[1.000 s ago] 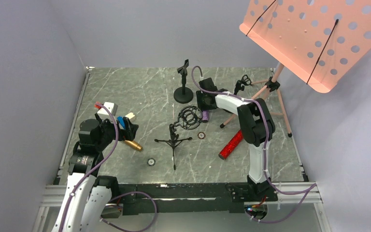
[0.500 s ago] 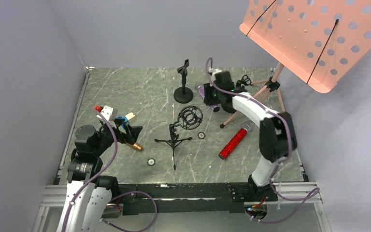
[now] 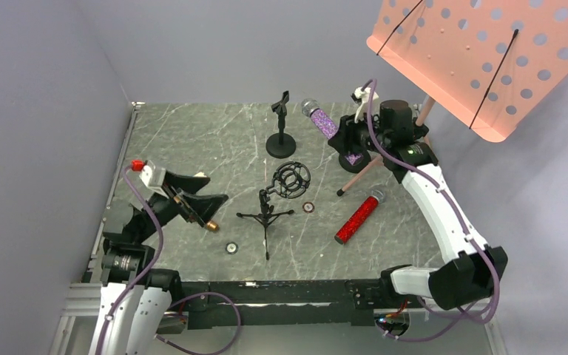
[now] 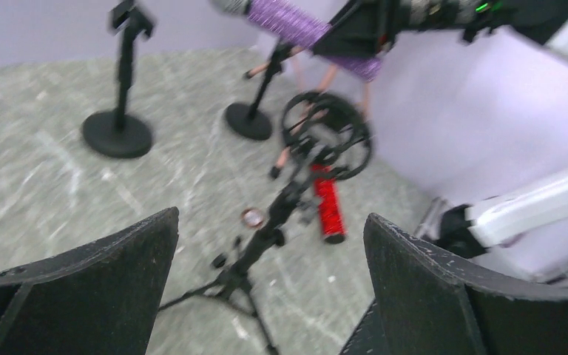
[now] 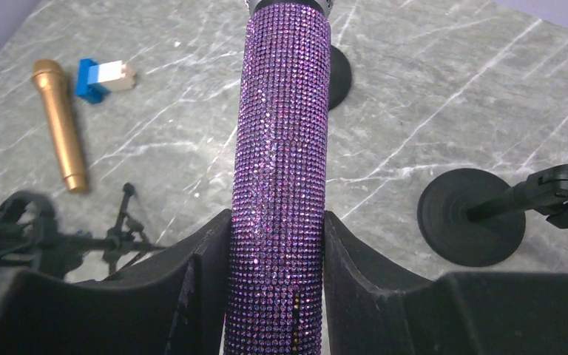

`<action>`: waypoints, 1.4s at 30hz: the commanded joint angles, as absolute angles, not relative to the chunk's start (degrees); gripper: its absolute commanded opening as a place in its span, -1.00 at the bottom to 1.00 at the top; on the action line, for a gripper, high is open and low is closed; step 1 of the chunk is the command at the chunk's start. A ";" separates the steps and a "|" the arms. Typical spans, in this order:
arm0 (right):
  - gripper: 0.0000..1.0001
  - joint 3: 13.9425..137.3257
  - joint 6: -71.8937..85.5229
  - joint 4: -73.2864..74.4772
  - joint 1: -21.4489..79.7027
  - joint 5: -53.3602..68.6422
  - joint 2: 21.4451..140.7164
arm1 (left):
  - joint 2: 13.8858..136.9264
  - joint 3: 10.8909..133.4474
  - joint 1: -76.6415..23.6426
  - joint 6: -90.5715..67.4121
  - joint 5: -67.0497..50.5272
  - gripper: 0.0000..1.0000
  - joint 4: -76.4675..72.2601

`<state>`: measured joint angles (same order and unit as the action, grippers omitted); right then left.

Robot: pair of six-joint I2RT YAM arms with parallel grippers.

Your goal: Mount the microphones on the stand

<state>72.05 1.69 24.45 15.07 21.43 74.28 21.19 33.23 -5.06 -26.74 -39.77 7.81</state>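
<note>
My right gripper is shut on the purple glitter microphone and holds it in the air at the back right, silver head pointing left towards the black round-base clip stand. In the right wrist view the fingers clamp its body. A second round-base clip stand is close by. The red microphone lies on the table. The gold microphone lies just under my left gripper, which is open and empty. A tripod stand with a shock mount stands mid-table.
A pink perforated music stand overhangs the back right, its legs behind my right arm. Two small rings lie on the marble table. A blue and white block sits beside the gold microphone. Grey walls close in both sides.
My right arm has lifted the purple microphone off the table beside the shock mount and carried it up and to the back right. My left gripper has tilted up, still open.
</note>
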 commanded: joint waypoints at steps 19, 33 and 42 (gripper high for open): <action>-1.00 86.09 6.65 22.55 15.03 67.01 67.62 | 57.51 47.98 -43.80 -47.57 -16.67 0.99 -47.81; -1.00 78.97 13.34 13.93 15.02 72.68 64.63 | 69.69 56.09 -48.13 -44.69 -6.58 0.60 -50.78; -1.00 77.09 16.11 10.22 15.03 74.10 64.47 | 71.65 56.51 -48.38 -46.54 -8.53 0.08 -53.72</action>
<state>77.23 13.98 16.01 14.92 71.72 66.13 70.89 54.15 -47.94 -46.13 -8.10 -49.65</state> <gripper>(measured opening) 0.466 0.622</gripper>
